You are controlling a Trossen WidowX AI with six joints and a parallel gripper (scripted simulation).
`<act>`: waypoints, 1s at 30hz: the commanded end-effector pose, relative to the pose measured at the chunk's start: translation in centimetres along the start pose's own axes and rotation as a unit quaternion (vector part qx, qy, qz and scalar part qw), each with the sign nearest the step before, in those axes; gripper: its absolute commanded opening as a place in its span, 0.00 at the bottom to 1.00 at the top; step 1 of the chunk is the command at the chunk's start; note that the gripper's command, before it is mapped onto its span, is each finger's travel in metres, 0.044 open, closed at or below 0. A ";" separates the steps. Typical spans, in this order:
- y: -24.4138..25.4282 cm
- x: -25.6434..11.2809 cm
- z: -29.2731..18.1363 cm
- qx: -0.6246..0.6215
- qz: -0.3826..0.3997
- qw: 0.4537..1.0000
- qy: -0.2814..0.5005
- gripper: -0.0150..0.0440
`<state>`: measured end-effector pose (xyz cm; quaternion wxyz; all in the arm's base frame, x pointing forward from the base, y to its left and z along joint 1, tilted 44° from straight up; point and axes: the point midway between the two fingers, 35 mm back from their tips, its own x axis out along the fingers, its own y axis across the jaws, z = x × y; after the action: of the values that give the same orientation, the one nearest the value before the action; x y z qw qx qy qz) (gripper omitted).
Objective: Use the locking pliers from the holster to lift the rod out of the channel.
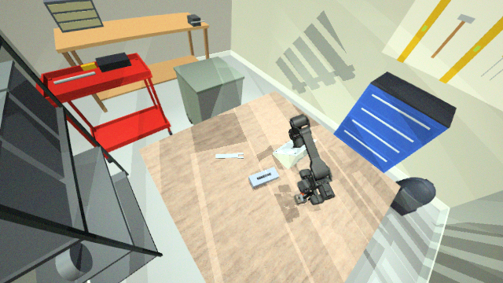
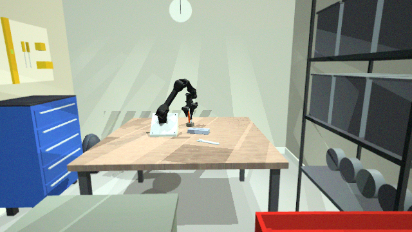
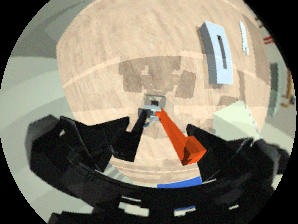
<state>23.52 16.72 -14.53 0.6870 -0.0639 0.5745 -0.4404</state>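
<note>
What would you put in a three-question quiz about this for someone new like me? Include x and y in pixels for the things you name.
1. True or false: the pincer (image 1: 310, 192) (image 2: 190, 111) (image 3: 158, 123) is clamped on the orange handle (image 2: 189, 116) (image 3: 175, 137).
2. Multiple choice: what holds the pliers (image 3: 151, 111) upright? A) the slotted block (image 1: 259, 181) (image 2: 198, 131) (image 3: 213, 60); B) a small grey holster (image 1: 299, 200) (image 2: 190, 124) (image 3: 161, 99); C) the red cart.
3. Fill in: the drawer cabinet (image 1: 393, 126) (image 2: 19, 145) has a ____ front.

Key: 1 false; 2 B; 3 blue.

The top view looks steeply down from high up, well back from the wooden-topped table. The exterior view faces a table edge from slightly above, farther off. The wrist view looks down between black gripper fingers, closest in. Top and exterior share the whole black jointed arm.
</note>
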 end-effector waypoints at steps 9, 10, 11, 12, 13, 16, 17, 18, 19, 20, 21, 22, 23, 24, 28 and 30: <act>0.0 0.1 0.0 -0.003 0.001 1.000 -0.002 0.97; 0.0 0.1 0.0 -0.003 0.001 1.000 -0.002 0.97; 0.0 0.1 0.0 -0.003 0.001 1.000 -0.002 0.97; 0.0 0.1 0.0 -0.003 0.001 1.000 -0.002 0.97; 0.0 0.1 0.0 -0.003 0.001 1.000 -0.002 0.96; 0.0 0.1 0.0 -0.003 0.001 1.000 -0.002 0.96; 0.0 0.1 0.0 -0.003 0.001 1.000 -0.002 0.95; 0.0 0.1 0.0 -0.003 0.001 1.000 -0.002 0.95; 0.0 0.1 0.0 -0.003 0.001 1.000 -0.002 0.95; 0.0 0.1 0.0 -0.003 0.001 1.000 -0.002 0.95; 0.0 0.1 0.0 -0.003 0.001 1.000 -0.002 0.95; 0.0 0.1 0.0 -0.003 0.001 1.000 -0.002 0.94; 0.0 0.1 0.0 -0.003 0.001 1.000 -0.002 0.94; 0.0 0.1 0.0 -0.003 0.001 1.000 -0.002 0.94; 0.0 0.1 0.0 -0.003 0.001 1.000 -0.002 0.93; 0.0 0.1 0.0 -0.003 0.001 1.000 -0.002 0.93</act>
<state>23.50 16.65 -14.60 0.6873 -0.0640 0.5743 -0.4401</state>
